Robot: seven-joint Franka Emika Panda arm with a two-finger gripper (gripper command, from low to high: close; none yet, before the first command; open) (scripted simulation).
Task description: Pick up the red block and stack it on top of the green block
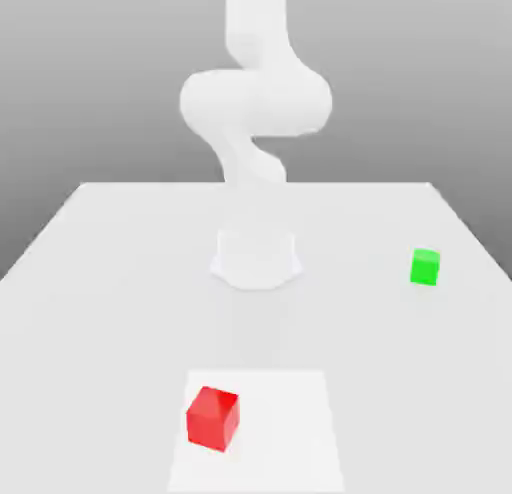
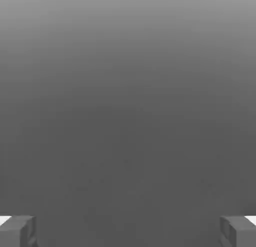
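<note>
The red block [image 1: 213, 418] is a small glossy cube resting on a paler square patch [image 1: 290, 432] near the table's front, towards the exterior view's left. The green block [image 1: 424, 267] sits farther back on the exterior view's right, well apart from the red one. The white arm [image 1: 255, 107] rises from its round base [image 1: 256, 258] at the table's middle and runs up out of the picture. In the hand view my gripper [image 2: 128, 232] is open, its two grey fingertips [image 2: 20, 231] standing far apart with nothing between them against a plain grey background.
The white table [image 1: 120, 282] spreads wide around the base, with its back edge behind the arm and its side edges slanting outward towards the front. A grey backdrop lies behind it.
</note>
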